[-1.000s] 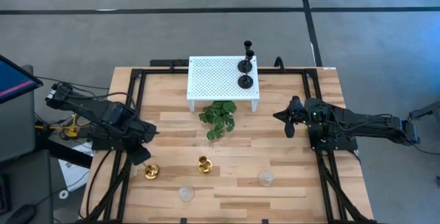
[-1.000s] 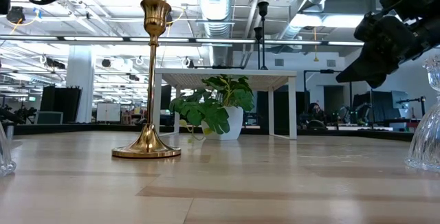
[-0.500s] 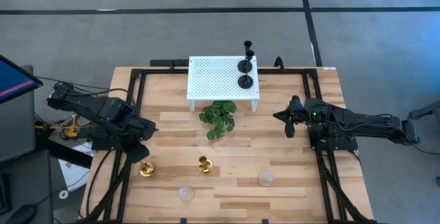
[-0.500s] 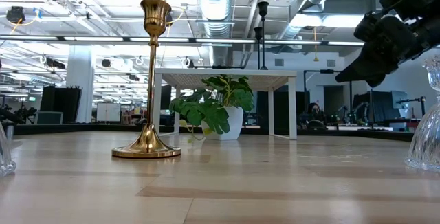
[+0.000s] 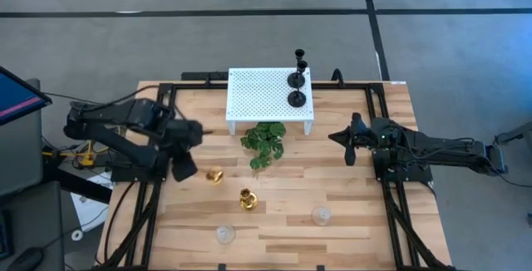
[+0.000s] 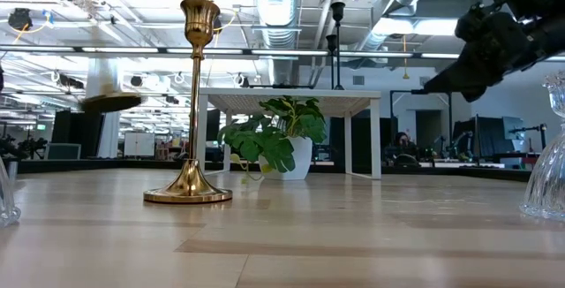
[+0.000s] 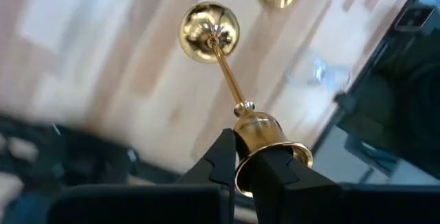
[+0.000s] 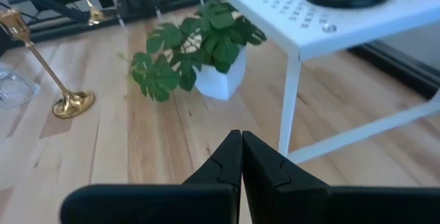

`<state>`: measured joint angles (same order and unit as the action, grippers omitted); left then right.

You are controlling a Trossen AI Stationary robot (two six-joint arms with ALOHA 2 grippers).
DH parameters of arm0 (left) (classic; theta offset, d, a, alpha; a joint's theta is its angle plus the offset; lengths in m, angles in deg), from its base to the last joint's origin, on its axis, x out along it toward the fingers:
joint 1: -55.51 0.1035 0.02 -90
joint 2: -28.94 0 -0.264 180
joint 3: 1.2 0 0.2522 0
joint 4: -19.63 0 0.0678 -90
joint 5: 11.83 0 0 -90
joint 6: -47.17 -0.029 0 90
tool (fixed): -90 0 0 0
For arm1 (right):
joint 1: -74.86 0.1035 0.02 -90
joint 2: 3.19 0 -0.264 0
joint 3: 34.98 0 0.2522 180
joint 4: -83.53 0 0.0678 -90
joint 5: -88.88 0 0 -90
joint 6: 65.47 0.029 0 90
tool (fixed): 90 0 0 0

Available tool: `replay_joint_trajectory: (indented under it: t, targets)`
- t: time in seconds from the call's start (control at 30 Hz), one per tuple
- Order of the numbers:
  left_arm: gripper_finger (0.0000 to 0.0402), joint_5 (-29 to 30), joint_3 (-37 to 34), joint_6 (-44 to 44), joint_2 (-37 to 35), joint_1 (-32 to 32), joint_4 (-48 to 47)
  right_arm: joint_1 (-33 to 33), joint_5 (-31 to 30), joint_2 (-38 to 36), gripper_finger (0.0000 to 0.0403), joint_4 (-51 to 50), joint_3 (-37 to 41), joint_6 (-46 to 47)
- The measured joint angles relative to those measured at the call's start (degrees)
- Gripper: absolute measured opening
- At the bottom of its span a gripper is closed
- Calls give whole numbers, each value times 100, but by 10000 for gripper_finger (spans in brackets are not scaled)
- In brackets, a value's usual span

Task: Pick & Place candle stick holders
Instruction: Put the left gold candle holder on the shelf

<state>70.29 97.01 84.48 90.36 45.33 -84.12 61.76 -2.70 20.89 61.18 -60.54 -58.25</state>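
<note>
Since the earlier frame the left hand (image 5: 196, 132) has lifted and swung up-table toward the centre, carrying the tall shiny gold candle stick holder (image 5: 214, 174), which is off the wooden tabletop (image 5: 332, 175); earlier it sat at the near-left area. In the left wrist view the left hand (image 7: 244, 161) is clenched on the cup end of that gold holder (image 7: 227, 73), round base pointing away. In the low view its base shows blurred in the air at left (image 6: 110, 102).

The second gold tall-stemmed holder (image 5: 246, 198) stands upright near the front centre, below the green leafy plant in a white pot (image 5: 263, 142). One clear glass holder (image 5: 224, 234) sits near the front edge, another clear glass holder (image 5: 321, 215) to its right.

The white perforated stand (image 5: 268, 95) carries two black holders (image 5: 297, 79) at its right side.

The right hand (image 5: 337, 137) waits at the right, fingers clenched on nothing, same place as before.
</note>
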Motion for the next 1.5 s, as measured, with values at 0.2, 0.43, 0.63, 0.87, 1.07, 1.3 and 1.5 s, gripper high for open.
replay_joint_trajectory:
  t: [0.2,0.43,0.63,0.87,1.07,1.3,1.5]
  targets:
    - [20,426,583,-1507,484,855,0,2,3,278,0,275,0,-29]
    - [20,915,671,-1891,1036,1824,-2,0,347,925,0,1444,0,-140]
    - [20,319,671,-1749,1342,1957,0,2,775,1553,0,2806,0,-330]
    - [20,228,671,-1130,1369,1762,0,172,793,2544,0,3847,-32,-334]
    - [20,195,673,-942,1369,1635,79,534,793,3623,0,4043,-796,-837]
    - [20,222,1014,-658,1367,1466,181,708,791,5049,0,4005,-1939,-1362]
    - [20,458,1523,-652,1363,1333,413,699,804,6174,0,3976,-2735,-1381]
